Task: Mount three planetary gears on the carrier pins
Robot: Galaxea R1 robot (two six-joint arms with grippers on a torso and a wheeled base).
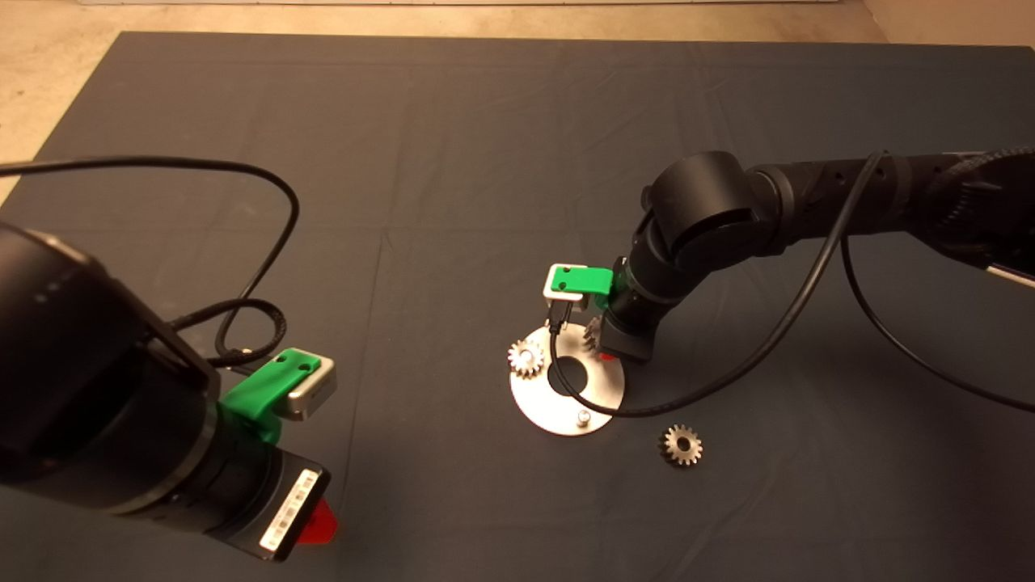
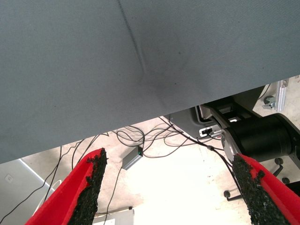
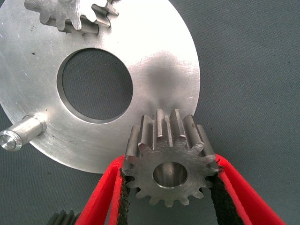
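Clamped between the right gripper's two black pads is one planetary gear, its teeth pressed against both pads and its centre hole facing the wrist camera. The jaws stand only as wide as that gear. It hangs over the edge of the carrier disc, the flat silver plate with the large centre hole; whether it touches the plate cannot be told. In the head view this gripper sits at the far right part of the carrier disc, its arm reaching in from the right, and the pin under it is hidden.

On the left side of the disc a second gear already sits on its pin. At the near edge of the disc a bare pin stands upright with nothing on it. The third gear lies flat on the dark mat, off the disc to its near right and clear of it. A black cable loops across the disc's centre hole.

Well left of the disc, the left gripper waits at the mat's near edge. Its red fingers are spread wide with nothing between them; behind them show the mat's border and a floor strewn with wires.
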